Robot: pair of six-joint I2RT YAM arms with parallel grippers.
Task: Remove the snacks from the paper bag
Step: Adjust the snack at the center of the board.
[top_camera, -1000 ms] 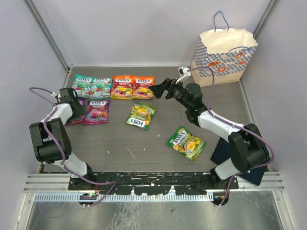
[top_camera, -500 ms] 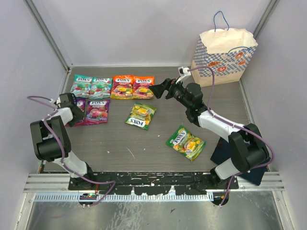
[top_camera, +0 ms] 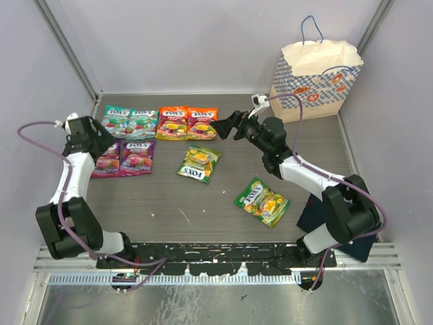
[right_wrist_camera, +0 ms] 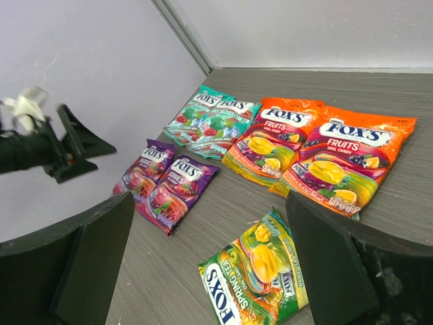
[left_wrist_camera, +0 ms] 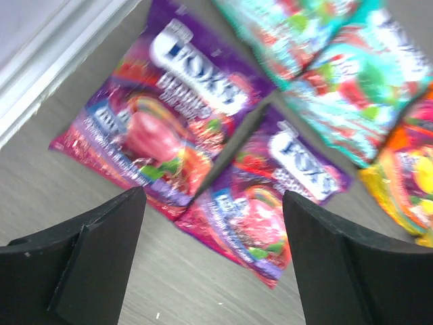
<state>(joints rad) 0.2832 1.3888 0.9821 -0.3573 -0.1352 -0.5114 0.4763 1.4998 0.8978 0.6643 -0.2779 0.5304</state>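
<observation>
Several snacks lie flat on the table: two teal packets (top_camera: 128,121), two orange ones (top_camera: 187,122), two purple ones (top_camera: 137,157) (left_wrist_camera: 169,122), and two green-yellow ones (top_camera: 199,163) (top_camera: 262,201). The paper bag (top_camera: 314,78) stands upright at the back right. My left gripper (top_camera: 96,141) (left_wrist_camera: 213,271) hovers open just above the left purple packet, with nothing between its fingers. My right gripper (top_camera: 223,127) (right_wrist_camera: 210,271) hangs open and empty near the orange packets (right_wrist_camera: 338,156), above a green-yellow packet (right_wrist_camera: 260,277).
Grey walls close in the table on the left, back and right, with a metal rail (top_camera: 203,254) along the near edge. A dark navy object (top_camera: 312,211) lies beside the right arm's base.
The left arm has lifted up and away from the left purple packet, its jaws widening. The packet stays on the table. The right arm has not moved.
</observation>
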